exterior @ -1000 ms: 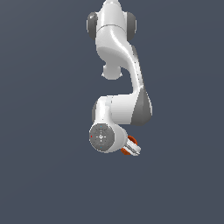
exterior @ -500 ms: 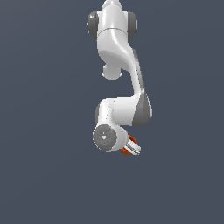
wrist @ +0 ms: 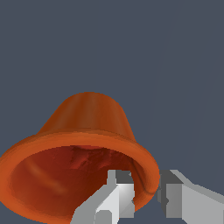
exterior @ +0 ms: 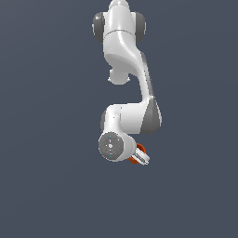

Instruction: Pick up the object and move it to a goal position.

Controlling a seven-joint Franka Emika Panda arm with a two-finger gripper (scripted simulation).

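Right, gripper (wrist: 142,192) is pinched on the rim of the orange-red ribbed cup (wrist: 87,127), one finger inside, one outside, cup's axis running away from the fingers, mouth toward the wrist.

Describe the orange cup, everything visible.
The orange cup is orange-red and tapered like a flowerpot, with a flared rim and a darker, uneven inside; it looks matte, like plastic or clay. In the wrist view its open mouth faces the camera. The end effector pinches the rim wall, one finger inside and the other outside. In the exterior view only an orange sliver shows by the fingers. Whether it touches any surface cannot be told.
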